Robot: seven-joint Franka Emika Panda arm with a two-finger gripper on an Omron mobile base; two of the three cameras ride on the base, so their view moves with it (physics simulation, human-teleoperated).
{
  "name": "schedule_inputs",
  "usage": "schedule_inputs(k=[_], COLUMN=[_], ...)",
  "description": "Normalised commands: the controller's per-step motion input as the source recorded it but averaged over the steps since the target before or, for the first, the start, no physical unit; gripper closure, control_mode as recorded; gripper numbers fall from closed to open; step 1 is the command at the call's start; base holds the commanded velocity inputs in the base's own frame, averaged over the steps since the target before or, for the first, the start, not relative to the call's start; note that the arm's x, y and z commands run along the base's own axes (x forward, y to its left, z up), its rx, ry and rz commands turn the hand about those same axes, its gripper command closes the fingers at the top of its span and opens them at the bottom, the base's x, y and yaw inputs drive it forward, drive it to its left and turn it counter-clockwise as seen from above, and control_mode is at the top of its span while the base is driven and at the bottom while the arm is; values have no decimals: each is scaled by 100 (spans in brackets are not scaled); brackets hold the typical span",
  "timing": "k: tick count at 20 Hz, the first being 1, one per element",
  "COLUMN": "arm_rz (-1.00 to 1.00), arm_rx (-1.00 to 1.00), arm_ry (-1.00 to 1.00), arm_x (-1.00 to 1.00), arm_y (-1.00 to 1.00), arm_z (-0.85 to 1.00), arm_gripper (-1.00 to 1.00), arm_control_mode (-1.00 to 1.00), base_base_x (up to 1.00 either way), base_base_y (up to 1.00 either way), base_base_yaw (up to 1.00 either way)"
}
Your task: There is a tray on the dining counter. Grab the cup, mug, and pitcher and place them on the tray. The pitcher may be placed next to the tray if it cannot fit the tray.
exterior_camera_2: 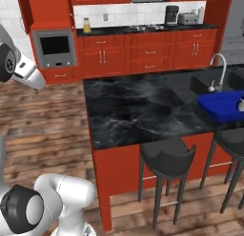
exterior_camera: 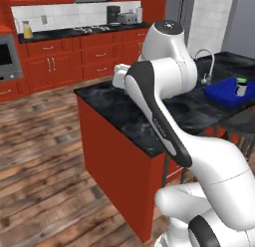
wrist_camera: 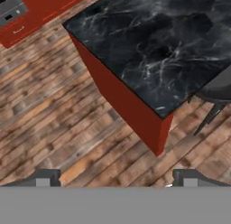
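Dining counter (exterior_camera_2: 138, 111): long black marble-veined top on a red base, sink and curved faucet (exterior_camera_2: 220, 68) at its far end; the near end lies bare in the right base view. Two dark stools (exterior_camera_2: 167, 160) stand tucked against its near side, so their seats sit close under the overhang. Arm (exterior_camera: 159, 91) is raised over the floor beside the counter's near end, elbow folded high, presumably to carry the hand over the edge without brushing anything. Tray (exterior_camera: 226, 91): bright blue, flat on the counter just beside the sink, well apart from the hand. On it, in the left base view, the green cup (exterior_camera: 241, 81) and the pale mug (exterior_camera: 241, 90) stand close together, upright as far as I can tell; a pale edge at the tray's right margin in the right base view is likely the mug. Judgement: two of three items placed; pitcher outstanding, standing at the left end of the back wall counter. Gripper (wrist_camera: 116, 178): fingers spread wide, nothing between them, looking down on the counter's corner and the wood floor (wrist_camera: 54, 123), consistent with an empty hand in transit.
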Motion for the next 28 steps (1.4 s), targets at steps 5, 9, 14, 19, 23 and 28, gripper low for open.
schedule_inputs(k=[5,9,14,19,23,28], arm_rz=[0,0,0,0,0,0], arm_rx=[0,0,0,0,0,0], arm_ry=[0,0,0,0,0,0], arm_x=[0,0,0,0,0,0], arm_y=[0,0,0,0,0,0], arm_z=[0,0,0,0,0,0], arm_gripper=[-100,-100,-100,-100,-100,-100], arm_control_mode=[100,100,100,100,100,100], base_base_x=[88,88,86,86,76,45], base_base_y=[100,100,100,100,100,100], base_base_yaw=[-7,-8,-9,-10,-12,-19])
